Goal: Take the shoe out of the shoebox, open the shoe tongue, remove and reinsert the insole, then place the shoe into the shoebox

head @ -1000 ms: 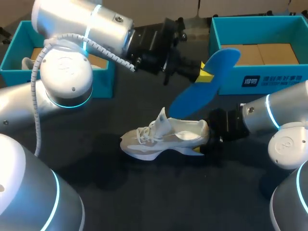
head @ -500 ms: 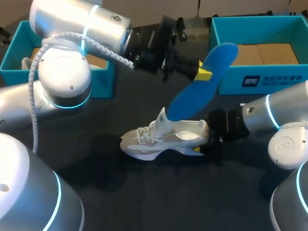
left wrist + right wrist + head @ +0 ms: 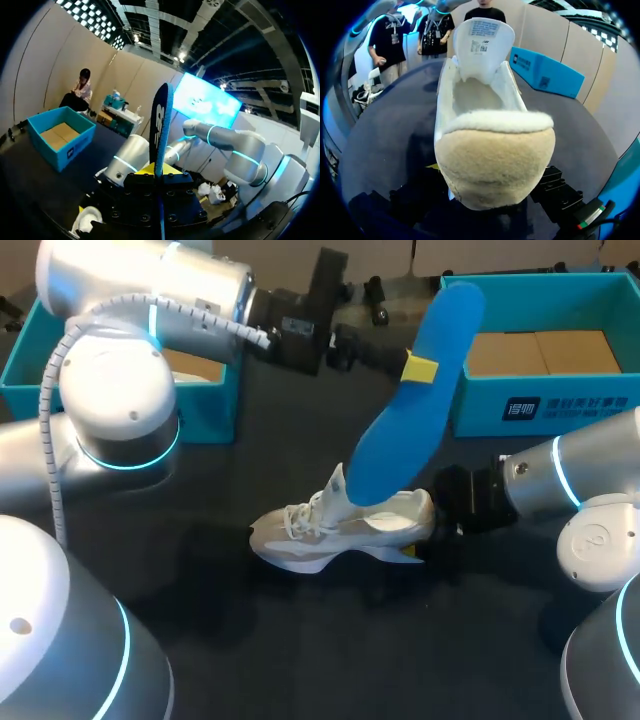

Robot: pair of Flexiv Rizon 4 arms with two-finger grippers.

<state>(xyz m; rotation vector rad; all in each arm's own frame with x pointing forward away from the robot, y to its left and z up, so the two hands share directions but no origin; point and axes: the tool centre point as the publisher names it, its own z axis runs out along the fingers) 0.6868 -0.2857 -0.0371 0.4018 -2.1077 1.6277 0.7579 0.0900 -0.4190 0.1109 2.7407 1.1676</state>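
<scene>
A white and beige shoe (image 3: pixel 335 528) stands on the dark table, toe to the left, its tongue (image 3: pixel 483 41) pulled up. My right gripper (image 3: pixel 422 538) is shut on its fuzzy heel (image 3: pixel 496 160), which fills the right wrist view. My left gripper (image 3: pixel 420 368) reaches in from the left, shut on a blue insole (image 3: pixel 400 430) near its upper end. The insole stands steeply, and its lower end is in the air well above the shoe. In the left wrist view the insole (image 3: pixel 161 125) shows edge-on between the yellow fingertips (image 3: pixel 150 170), with the shoe (image 3: pixel 86 220) below.
An open teal shoebox (image 3: pixel 545 405) with a cardboard floor stands at the back right, behind the insole. A second teal box (image 3: pixel 212 405) sits at the back left under my left arm. Bare dark table lies in front of the shoe.
My left arm has swung the insole from a shallow slant to nearly upright, and has raised it, still well above the shoe. The right gripper and the shoe have stayed put.
</scene>
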